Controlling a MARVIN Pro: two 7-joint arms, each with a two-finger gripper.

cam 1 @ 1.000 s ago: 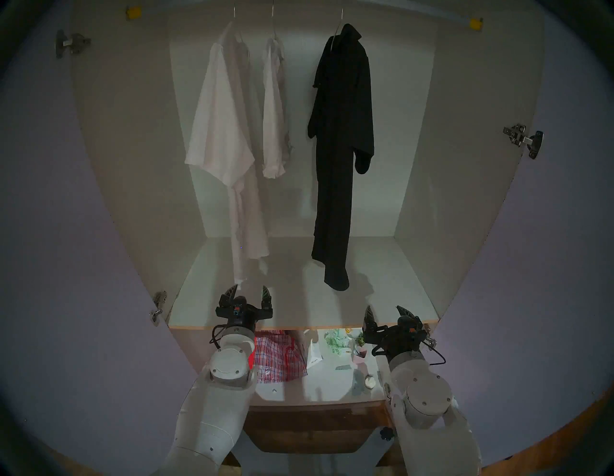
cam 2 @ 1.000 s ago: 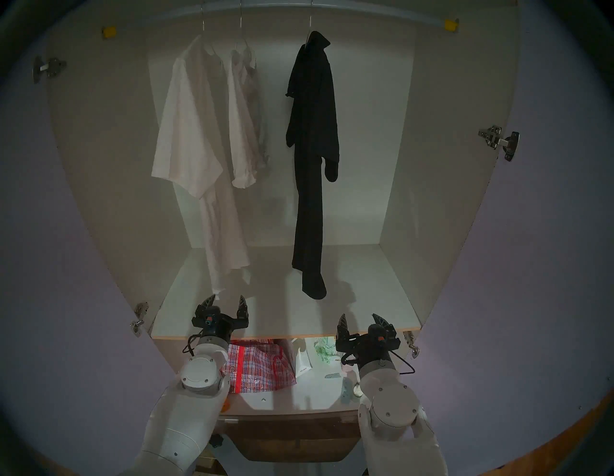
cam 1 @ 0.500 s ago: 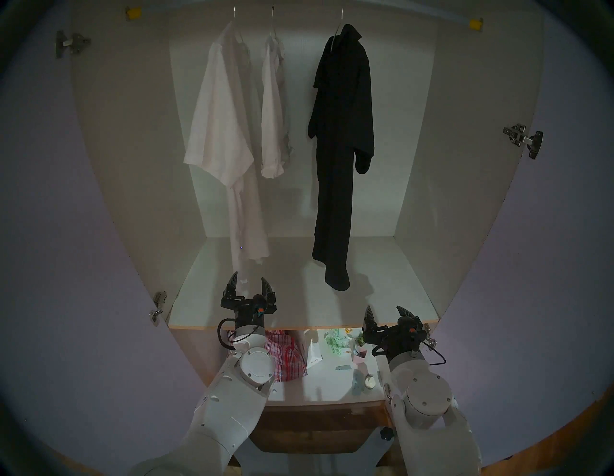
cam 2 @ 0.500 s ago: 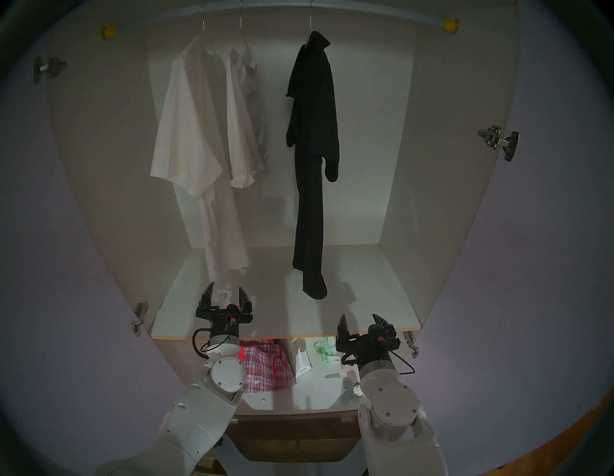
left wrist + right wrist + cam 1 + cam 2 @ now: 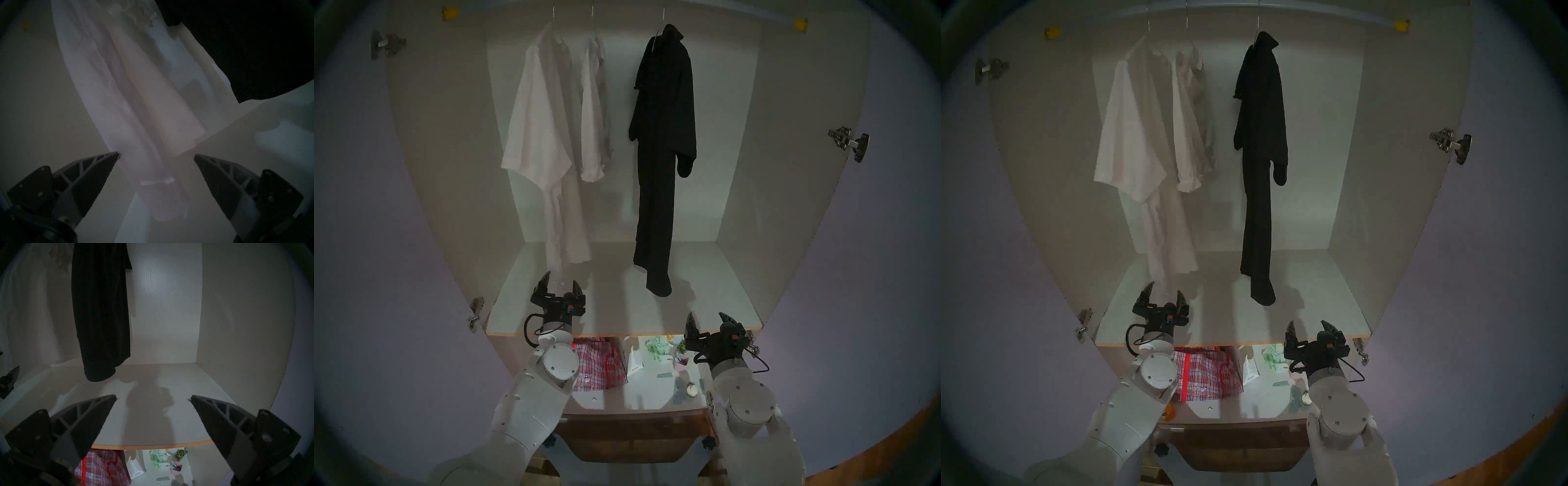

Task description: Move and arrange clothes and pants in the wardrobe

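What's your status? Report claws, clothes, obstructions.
Left claw open, straddling large white shirt hem. Right claw open, empty, at shelf edge. Nothing blocking.

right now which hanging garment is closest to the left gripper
The large white shirt, leftmost on the rail: its hem hangs between the open left gripper fingers. The small blouse and black garment hang clear.

Both head views look from above and behind the arms into the open white-panelled wardrobe. Each wrist view peers close past its claw; both catch the long black collared garment.
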